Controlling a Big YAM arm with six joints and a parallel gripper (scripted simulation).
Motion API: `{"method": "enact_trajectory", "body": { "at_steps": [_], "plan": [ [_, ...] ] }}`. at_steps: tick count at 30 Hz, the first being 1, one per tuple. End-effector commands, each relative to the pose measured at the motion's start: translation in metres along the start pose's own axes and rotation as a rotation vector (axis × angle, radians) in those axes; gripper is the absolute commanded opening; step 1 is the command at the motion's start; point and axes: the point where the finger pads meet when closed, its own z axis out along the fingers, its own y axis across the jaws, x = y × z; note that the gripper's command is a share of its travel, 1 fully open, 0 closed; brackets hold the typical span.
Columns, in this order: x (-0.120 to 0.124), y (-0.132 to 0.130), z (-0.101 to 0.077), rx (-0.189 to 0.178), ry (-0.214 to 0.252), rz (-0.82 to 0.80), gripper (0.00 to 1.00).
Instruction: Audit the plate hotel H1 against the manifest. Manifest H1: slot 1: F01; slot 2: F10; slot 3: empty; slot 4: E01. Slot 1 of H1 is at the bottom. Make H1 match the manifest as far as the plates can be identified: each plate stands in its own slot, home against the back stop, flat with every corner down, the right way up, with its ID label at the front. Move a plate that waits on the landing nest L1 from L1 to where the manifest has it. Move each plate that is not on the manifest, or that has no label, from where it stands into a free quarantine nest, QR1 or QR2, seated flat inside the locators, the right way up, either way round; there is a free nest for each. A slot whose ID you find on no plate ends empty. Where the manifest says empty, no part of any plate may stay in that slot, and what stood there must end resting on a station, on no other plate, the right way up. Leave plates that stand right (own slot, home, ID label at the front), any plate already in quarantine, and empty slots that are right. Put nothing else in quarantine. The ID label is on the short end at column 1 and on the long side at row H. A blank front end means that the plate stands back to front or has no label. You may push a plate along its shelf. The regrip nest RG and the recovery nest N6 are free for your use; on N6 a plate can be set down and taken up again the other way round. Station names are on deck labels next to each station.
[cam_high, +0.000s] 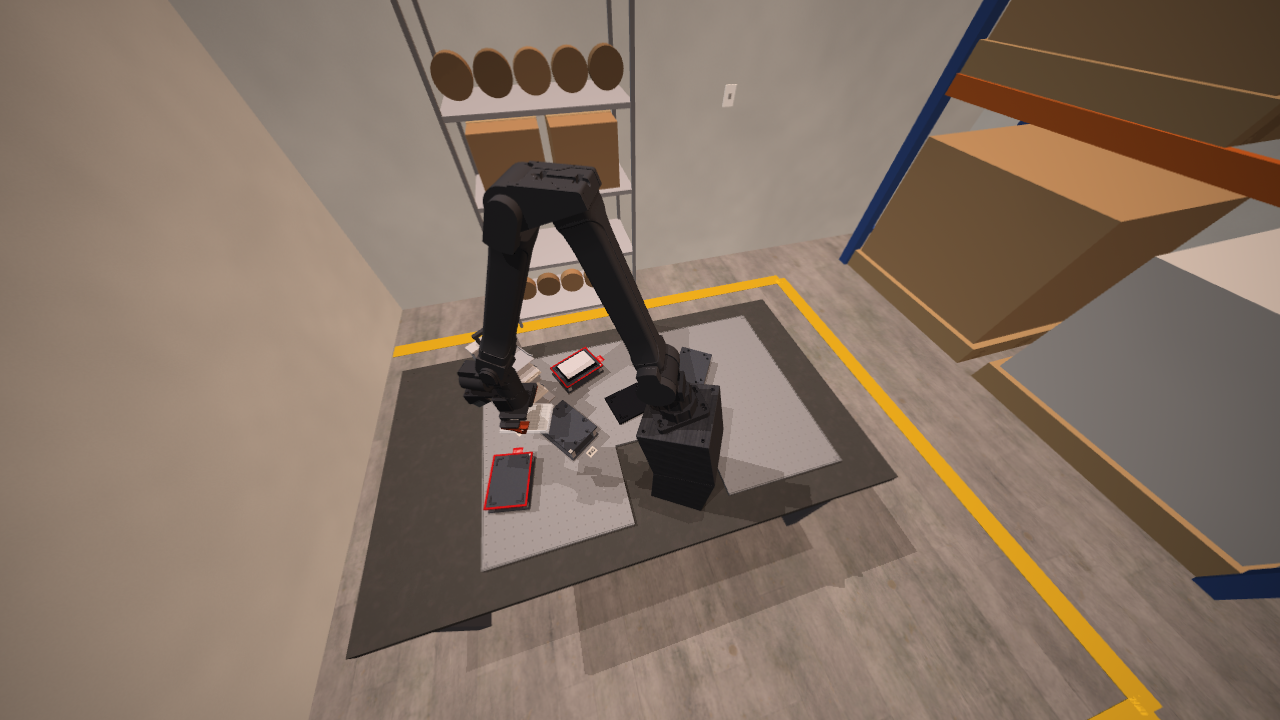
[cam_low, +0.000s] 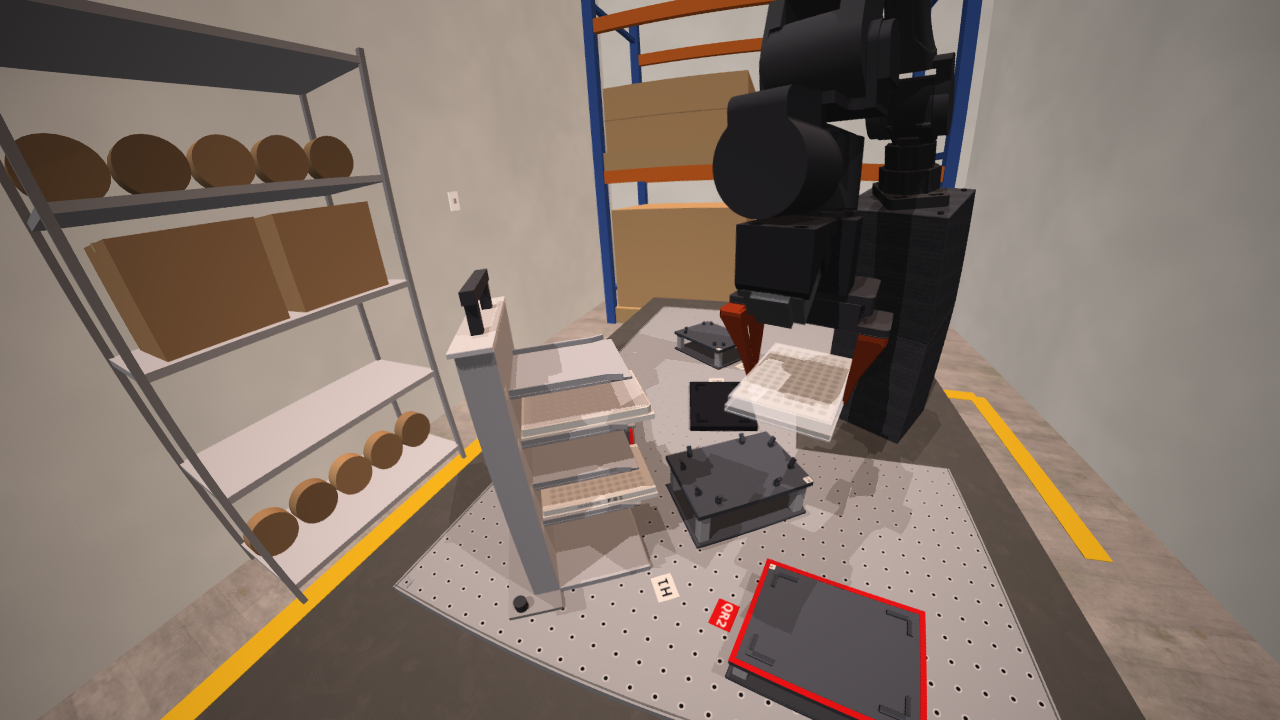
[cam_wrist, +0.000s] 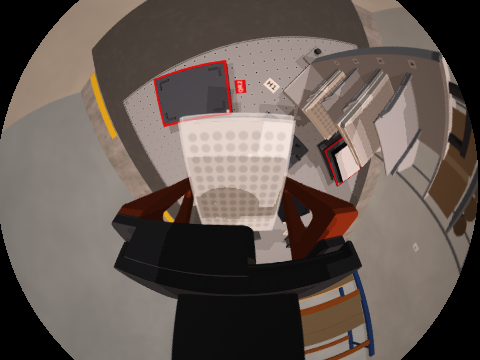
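I have the gripper (cam_low: 794, 344) up in the air, its red fingers (cam_low: 739, 333) pinching a white well plate (cam_low: 791, 386) by its long sides. The plate hangs tilted above the deck, over the pegged nest (cam_low: 735, 488), with the red-framed nest (cam_low: 827, 646) at the near edge.

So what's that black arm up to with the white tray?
The arm's gripper holds a white well plate by its sides, in the air above the deck. Beside it stands a small plate rack with two plates on its shelves. A red-edged nest marked QR2 sits bare nearby; another red-edged nest already holds a plate.
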Motion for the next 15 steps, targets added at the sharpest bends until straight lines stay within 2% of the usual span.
{"method": "enact_trajectory", "body": {
  "at_steps": [1, 10, 12, 13, 15],
  "plan": [
    [-0.022, 0.012, -0.003, -0.001, -0.018, -0.124, 0.86],
    [-0.042, 0.036, -0.004, 0.000, -0.020, -0.334, 0.86],
    [-0.042, 0.036, -0.004, 0.000, -0.020, -0.334, 0.86],
    [-0.048, 0.038, -0.009, 0.003, -0.034, -0.356, 0.86],
    [-0.049, 0.044, -0.004, 0.001, -0.021, -0.404, 0.86]
  ]
}}
